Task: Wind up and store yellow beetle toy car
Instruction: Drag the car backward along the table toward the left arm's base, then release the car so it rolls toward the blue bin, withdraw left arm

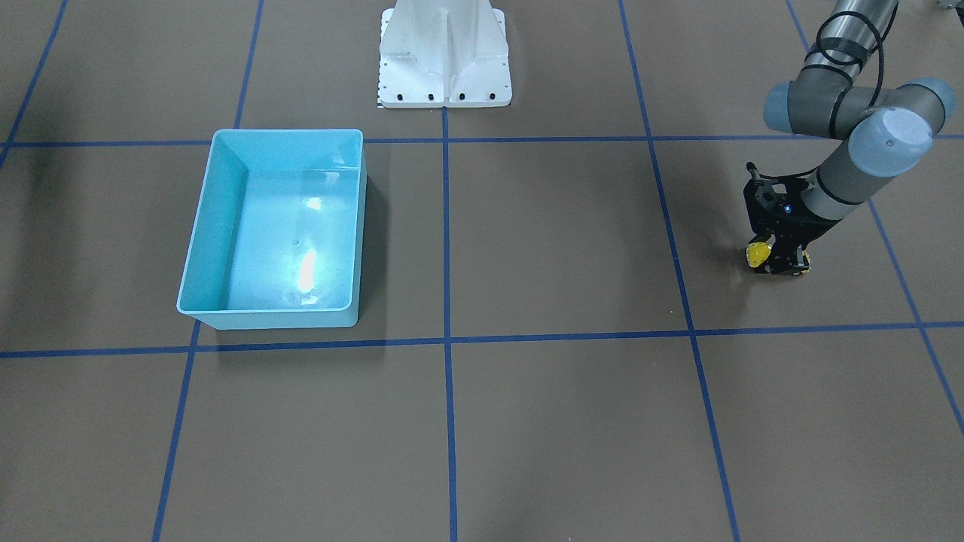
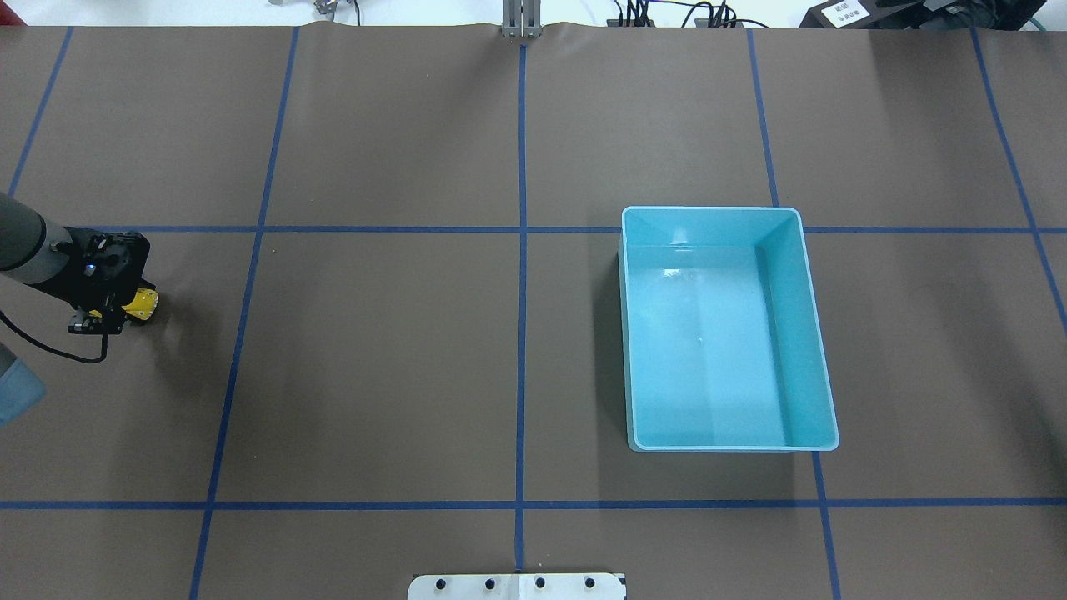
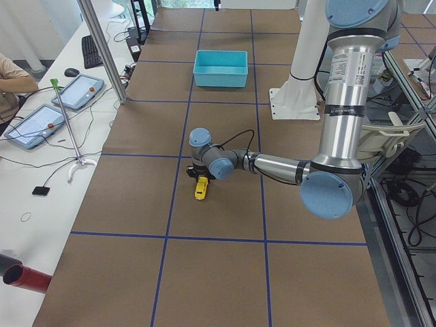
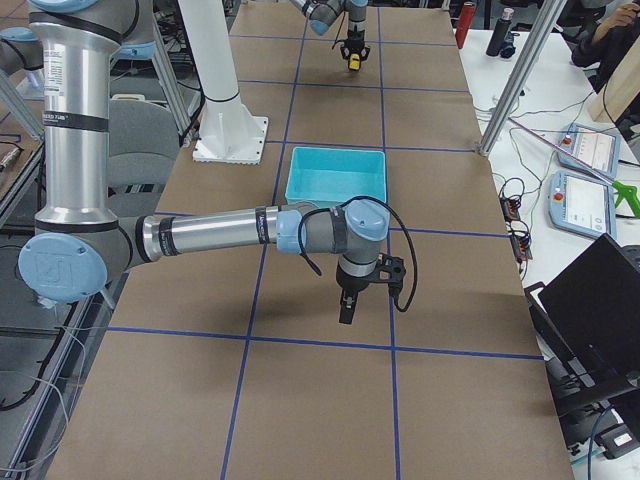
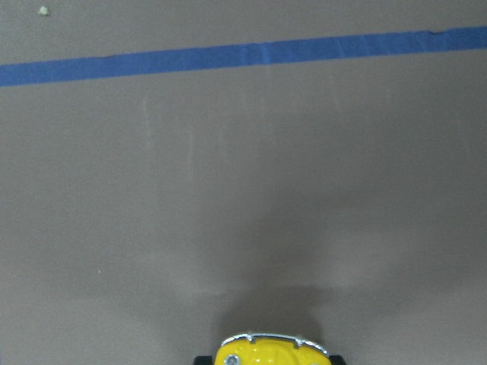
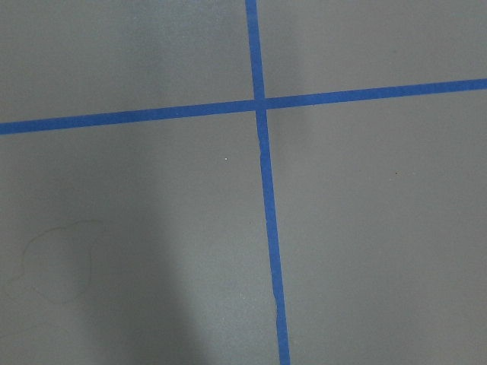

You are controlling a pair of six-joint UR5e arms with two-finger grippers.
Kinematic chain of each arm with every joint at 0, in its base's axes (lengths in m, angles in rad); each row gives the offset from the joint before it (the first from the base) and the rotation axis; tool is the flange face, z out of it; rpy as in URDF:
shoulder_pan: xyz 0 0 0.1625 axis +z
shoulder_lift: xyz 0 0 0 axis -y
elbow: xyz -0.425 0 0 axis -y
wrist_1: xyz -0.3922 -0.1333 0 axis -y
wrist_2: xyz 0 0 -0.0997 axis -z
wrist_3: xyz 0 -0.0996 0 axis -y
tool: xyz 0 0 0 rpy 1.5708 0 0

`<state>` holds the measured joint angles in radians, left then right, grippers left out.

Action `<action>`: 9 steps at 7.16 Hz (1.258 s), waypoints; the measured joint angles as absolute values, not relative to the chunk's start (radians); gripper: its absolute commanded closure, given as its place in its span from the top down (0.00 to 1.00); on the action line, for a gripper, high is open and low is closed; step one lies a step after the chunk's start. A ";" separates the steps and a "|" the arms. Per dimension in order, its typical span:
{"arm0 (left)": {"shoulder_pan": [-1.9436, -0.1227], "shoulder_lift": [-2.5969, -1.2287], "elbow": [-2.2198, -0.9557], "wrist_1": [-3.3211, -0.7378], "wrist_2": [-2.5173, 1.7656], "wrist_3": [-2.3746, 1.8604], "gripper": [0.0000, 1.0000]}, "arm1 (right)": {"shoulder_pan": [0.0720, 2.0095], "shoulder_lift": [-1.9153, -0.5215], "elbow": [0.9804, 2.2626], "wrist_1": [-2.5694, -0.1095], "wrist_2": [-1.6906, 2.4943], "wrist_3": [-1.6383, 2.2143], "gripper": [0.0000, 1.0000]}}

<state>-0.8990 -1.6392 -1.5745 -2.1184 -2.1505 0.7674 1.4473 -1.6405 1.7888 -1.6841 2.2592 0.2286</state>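
At the far left of the bench (image 2: 375,375), my left gripper (image 2: 115,315) points down over the yellow beetle toy car (image 2: 143,303), which sits on its wheels on the brown surface, and as far as I can make out my fingers are closed against its sides. Well apart to the right stands the light-blue bin (image 2: 813,333), open side up. My right gripper (image 4: 346,312) hangs over the bench near that bin, and it is open.
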 measured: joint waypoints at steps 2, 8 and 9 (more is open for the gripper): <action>-0.900 -1.639 -1.573 -2.118 -2.150 0.768 0.02 | 1.448 -1.640 1.789 -1.684 2.258 0.229 1.00; -0.906 -1.640 -1.568 -2.118 -2.147 0.765 1.00 | 1.447 -1.640 1.789 -1.683 2.258 0.229 1.00; -0.906 -1.640 -1.568 -2.118 -2.148 0.765 1.00 | 1.448 -1.640 1.789 -1.683 2.258 0.229 1.00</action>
<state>-0.9061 -1.6398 -1.5677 -2.1184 -2.1475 0.7655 1.4475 -1.6400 1.7886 -1.6828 2.2578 0.2286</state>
